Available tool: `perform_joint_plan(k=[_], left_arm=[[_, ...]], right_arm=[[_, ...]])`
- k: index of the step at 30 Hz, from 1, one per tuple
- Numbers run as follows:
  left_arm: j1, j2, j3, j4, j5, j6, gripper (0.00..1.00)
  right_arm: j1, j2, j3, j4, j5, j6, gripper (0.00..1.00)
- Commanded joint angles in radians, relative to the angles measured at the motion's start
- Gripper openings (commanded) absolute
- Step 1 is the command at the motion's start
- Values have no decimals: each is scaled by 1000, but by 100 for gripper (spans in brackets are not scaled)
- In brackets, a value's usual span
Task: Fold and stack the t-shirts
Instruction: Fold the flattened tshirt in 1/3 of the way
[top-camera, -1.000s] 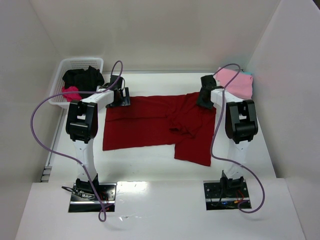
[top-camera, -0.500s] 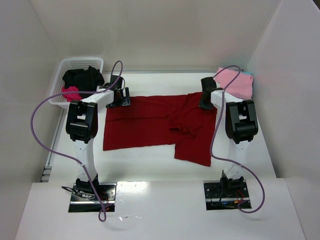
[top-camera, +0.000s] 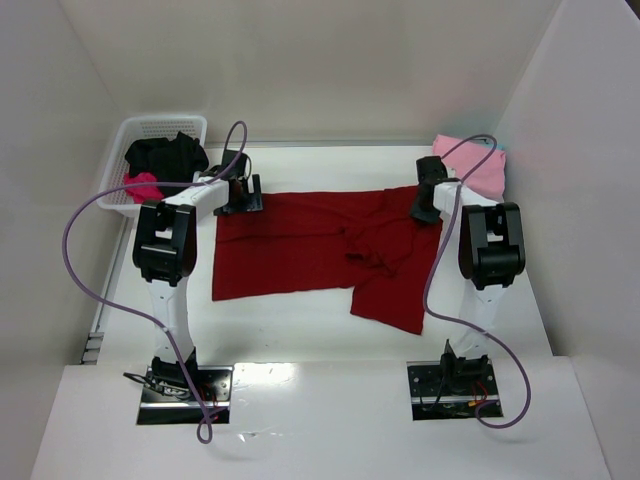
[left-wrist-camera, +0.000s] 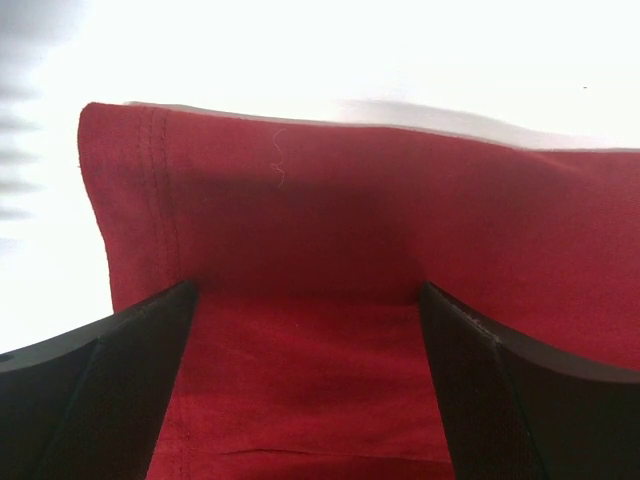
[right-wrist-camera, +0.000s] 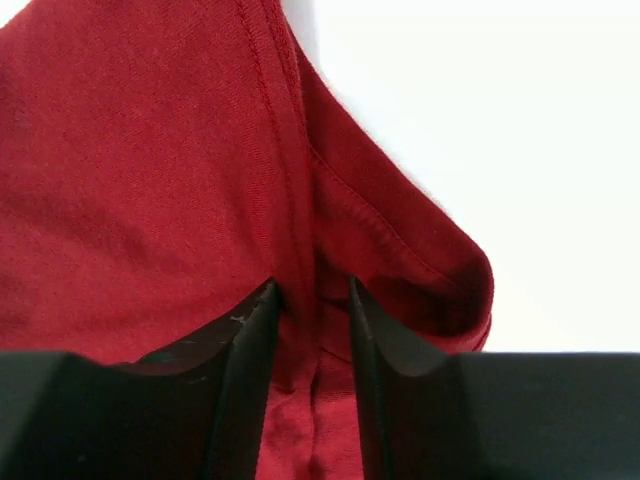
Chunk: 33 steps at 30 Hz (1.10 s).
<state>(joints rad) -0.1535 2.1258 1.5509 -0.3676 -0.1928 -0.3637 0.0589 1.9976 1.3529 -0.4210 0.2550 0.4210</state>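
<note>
We see the dark red t-shirt (top-camera: 300, 245) spread mostly flat across the middle of the white worktop (top-camera: 300, 330), its right part rumpled and one flap reaching toward the near edge. The left jaws stand wide apart at the shirt's far left corner: in the left wrist view the two black fingers (left-wrist-camera: 90, 400) sit well to either side, with the stitched hem lying loose between them. The right jaws are at the shirt's far right edge, partly open and opening around a raised ridge of red cloth with a seam running through it; in the right wrist view the fabric fills the narrow gap between the fingers (right-wrist-camera: 240, 390). The light pink t-shirt (top-camera: 485, 172) lies at the far right corner, just beyond the right jaws. A white basket (top-camera: 128, 130) at the far left holds a black t-shirt (top-camera: 165, 152) and a magenta t-shirt (top-camera: 143, 186).
</note>
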Motion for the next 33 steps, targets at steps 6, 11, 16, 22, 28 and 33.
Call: perform_joint_plan(k=[6, 11, 16, 22, 28, 33], left_arm=[[6, -19, 20, -45, 53, 32, 99], [6, -87, 2, -25, 81, 19, 99], [6, -138, -32, -14, 75, -26, 99], [6, -168, -66, -5, -23, -78, 99], [6, -118, -57, 13, -57, -106, 99], [6, -44, -12, 24, -37, -141, 95]], right_arm=[[-22, -146, 77, 3, -141, -65, 73], [-22, -139, 173, 60, -197, -99, 74], [-22, 50, 288, 33, -221, -78, 57], [-22, 108, 267, 71, -230, -62, 22], [-22, 167, 267, 71, -240, -83, 19], [-22, 226, 299, 51, -229, -93, 23]])
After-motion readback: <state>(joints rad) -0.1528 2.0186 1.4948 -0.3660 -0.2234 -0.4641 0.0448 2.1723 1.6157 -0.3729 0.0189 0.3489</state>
